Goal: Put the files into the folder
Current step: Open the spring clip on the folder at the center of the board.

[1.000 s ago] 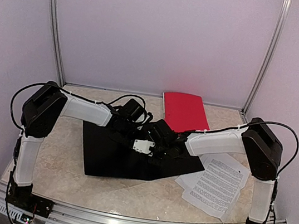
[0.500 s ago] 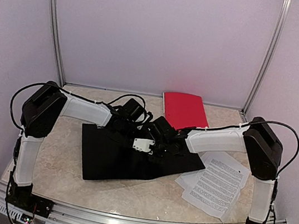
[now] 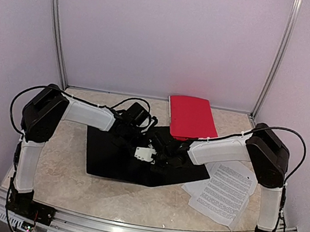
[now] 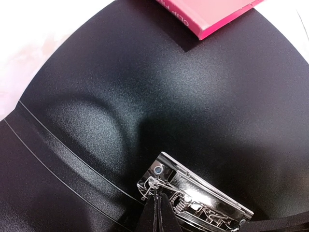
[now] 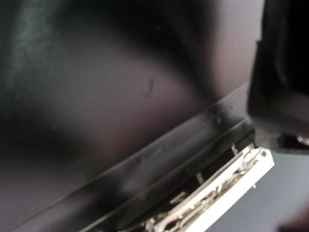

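**Both grippers on open black folder, files off to the right**

Counts: 1 black folder [image 3: 113,159], lying open and flat mid-table. 1 metal clip [image 4: 193,198] on its inner face. 1 red folder [image 3: 190,116] behind it. The files [image 3: 224,189] are a loose fanned stack of white sheets; at least two show, exact count cannot tell. 2 arms.

Writing: the top sheet has dense black print, too small to read. In the left wrist view the red folder's edge shows "CLIP", with the rest cut off.

Left gripper [image 4: 158,212]: fingers pressed together, tips right at the clip's wire lever; cannot tell if the wire is pinched. Right gripper [image 3: 160,153]: closed too, just beside the clip from the right and low over the folder. The right wrist view is blurred, with no held item seen.

Edges: the files sit on the table [image 3: 61,160] at the right near side, outside the folder, their left edge meeting its right near edge. The red folder's near corner meets the black folder's far edge. Bare table lies left of and in front of the black folder.
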Robot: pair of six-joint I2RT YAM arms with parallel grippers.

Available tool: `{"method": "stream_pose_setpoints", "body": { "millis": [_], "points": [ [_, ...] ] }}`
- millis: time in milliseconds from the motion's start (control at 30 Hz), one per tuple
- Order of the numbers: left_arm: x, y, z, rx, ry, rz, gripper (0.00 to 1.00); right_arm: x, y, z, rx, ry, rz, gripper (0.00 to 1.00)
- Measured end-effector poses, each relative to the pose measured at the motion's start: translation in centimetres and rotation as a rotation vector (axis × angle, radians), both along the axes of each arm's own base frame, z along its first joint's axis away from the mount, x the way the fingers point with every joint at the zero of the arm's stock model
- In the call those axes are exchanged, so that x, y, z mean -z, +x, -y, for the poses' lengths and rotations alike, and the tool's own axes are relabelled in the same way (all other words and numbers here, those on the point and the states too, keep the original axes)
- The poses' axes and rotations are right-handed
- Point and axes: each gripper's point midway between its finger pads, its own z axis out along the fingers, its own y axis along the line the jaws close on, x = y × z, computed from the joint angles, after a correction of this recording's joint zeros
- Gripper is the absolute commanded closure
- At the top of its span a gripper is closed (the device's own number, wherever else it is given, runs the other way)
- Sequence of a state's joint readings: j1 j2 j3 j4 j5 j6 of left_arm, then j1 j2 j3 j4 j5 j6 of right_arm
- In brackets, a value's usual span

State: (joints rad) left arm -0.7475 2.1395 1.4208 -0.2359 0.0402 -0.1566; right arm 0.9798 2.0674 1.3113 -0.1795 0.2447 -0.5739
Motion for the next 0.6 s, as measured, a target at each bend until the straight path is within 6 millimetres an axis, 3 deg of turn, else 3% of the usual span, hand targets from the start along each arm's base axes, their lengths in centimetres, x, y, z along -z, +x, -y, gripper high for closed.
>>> {"method": "stream_pose_setpoints", "body": {
  "millis": [600],
  "points": [
    [0.0, 0.4, -0.9, -0.02, 0.021, 0.015, 1.0, 0.7, -0.7, -2.6, 0.014, -0.079, 0.127, 1.0]
  ]
}}
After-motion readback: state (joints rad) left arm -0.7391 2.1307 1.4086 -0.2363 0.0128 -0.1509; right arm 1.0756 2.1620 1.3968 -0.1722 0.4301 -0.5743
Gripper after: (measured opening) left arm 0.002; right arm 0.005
